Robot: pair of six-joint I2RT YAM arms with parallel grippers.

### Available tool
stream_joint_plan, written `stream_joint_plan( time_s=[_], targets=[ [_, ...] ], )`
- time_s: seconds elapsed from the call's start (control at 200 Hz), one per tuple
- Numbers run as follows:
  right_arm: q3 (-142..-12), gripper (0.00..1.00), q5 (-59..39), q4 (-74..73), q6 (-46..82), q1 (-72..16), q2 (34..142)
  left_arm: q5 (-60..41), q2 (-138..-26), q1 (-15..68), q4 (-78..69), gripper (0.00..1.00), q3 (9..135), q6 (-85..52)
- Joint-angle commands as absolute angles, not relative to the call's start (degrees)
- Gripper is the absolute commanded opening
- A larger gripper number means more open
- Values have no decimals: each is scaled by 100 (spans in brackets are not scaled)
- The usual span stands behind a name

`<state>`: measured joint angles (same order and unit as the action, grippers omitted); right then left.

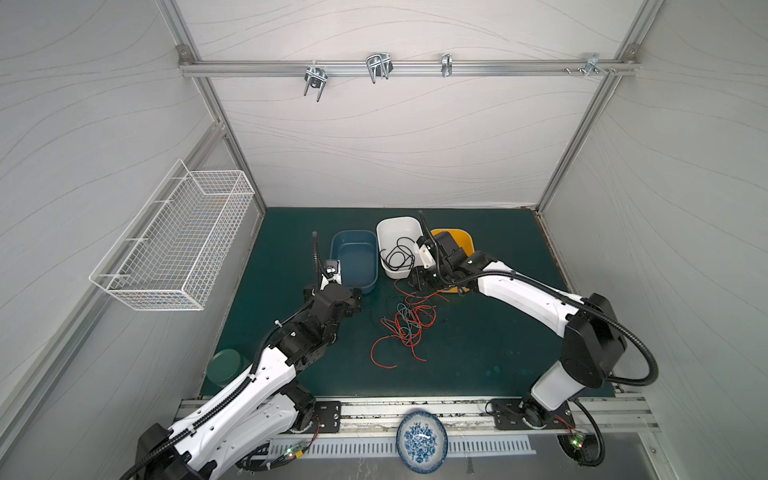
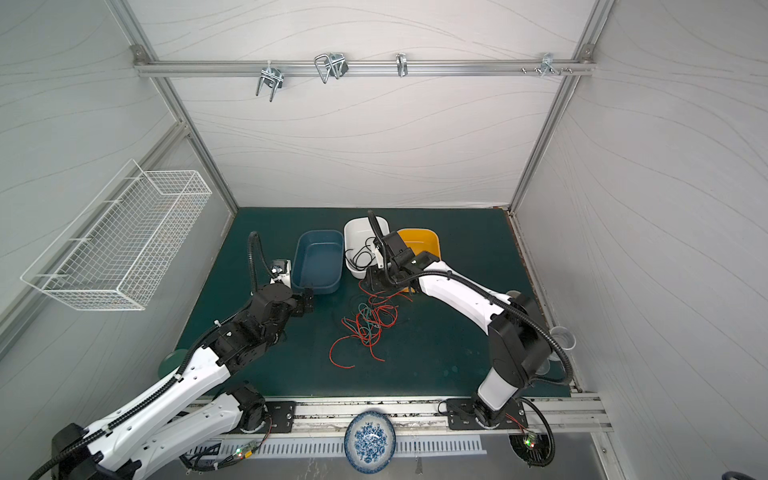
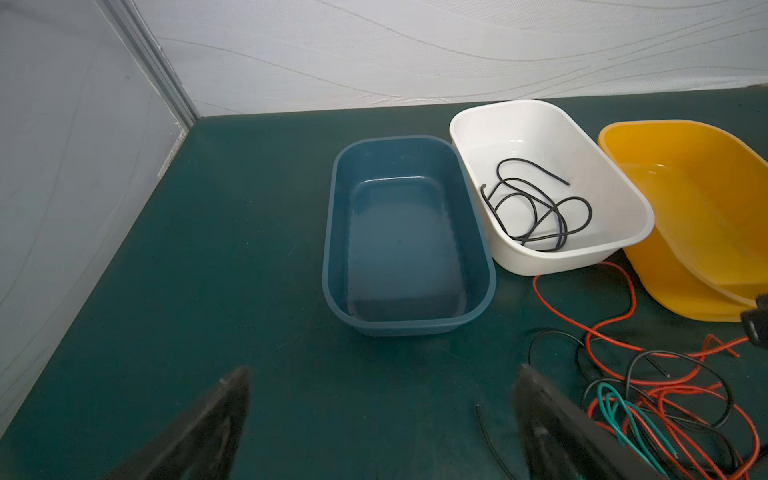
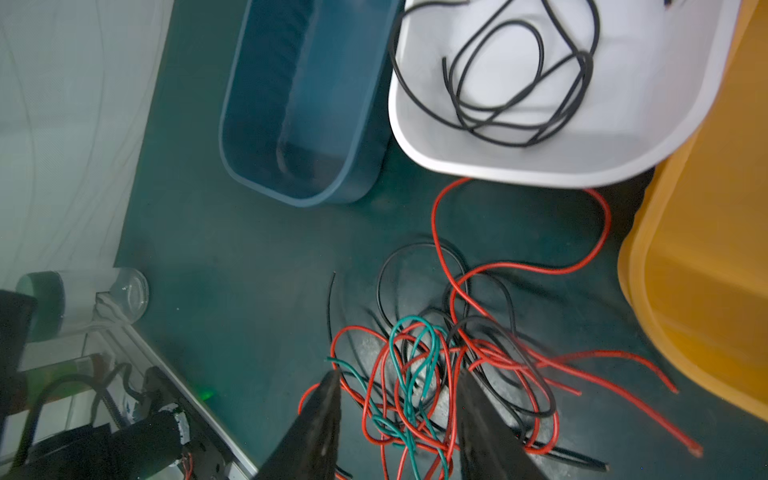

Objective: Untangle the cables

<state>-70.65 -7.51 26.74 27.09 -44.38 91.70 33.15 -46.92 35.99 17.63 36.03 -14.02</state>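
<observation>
Mid-sort. Black cable [image 1: 398, 254] lying in white bin [image 1: 390, 227], twelve o'clock of red-black-teal tangle [image 1: 405, 328]. Right gripper [image 4: 399, 376] part-open, empty, near tangle's twelve-o'clock edge; left gripper [image 3: 382, 370] wide, empty, nine o'clock. Next, likely: pinch one loose end, pull clear.

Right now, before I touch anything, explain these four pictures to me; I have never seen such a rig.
These are two white-and-black robot arms, each ending in a two-fingered gripper. Two pictures look down from two overhead cameras; the other two come from a camera on each wrist. On the dark green mat stand a blue plastic tub, a white plastic tub and a yellow plastic tub. A thin black cable lies coiled in the white one. A tangle of thin red, black and teal cables lies on the mat. The left gripper is open and empty near the blue tub. The right gripper hangs over the tangle, jaws apart, apparently gripping nothing.
</observation>
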Motion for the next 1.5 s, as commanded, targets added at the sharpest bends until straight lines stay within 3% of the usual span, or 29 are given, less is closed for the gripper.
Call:
stream_joint_plan(
  time_s=[0.0, 0.44, 0.8, 1.015, 1.495],
  targets=[
    [-6676, 46, -558, 2556, 2734, -4648, 8787, 3065, -4779, 3603, 1868, 99, 3941, -1567],
    [-5007, 49, -940, 1954, 2695, -4892, 7896, 1903, -5384, 4100, 2732, 97, 4506, -2380],
    [-4755, 49, -853, 1671, 2692, -5123, 7937, 1033, -5898, 4104, 2856, 89, 4389, -3902],
    [-4661, 48, -869, 1495, 2742, -5177, 8040, 652, -6456, 4104, 2437, 73, 4201, -4315],
    [-4474, 47, -870, 1315, 2812, -5244, 8084, 446, -7559, 4104, 1813, 53, 4273, -4561]
  ],
)
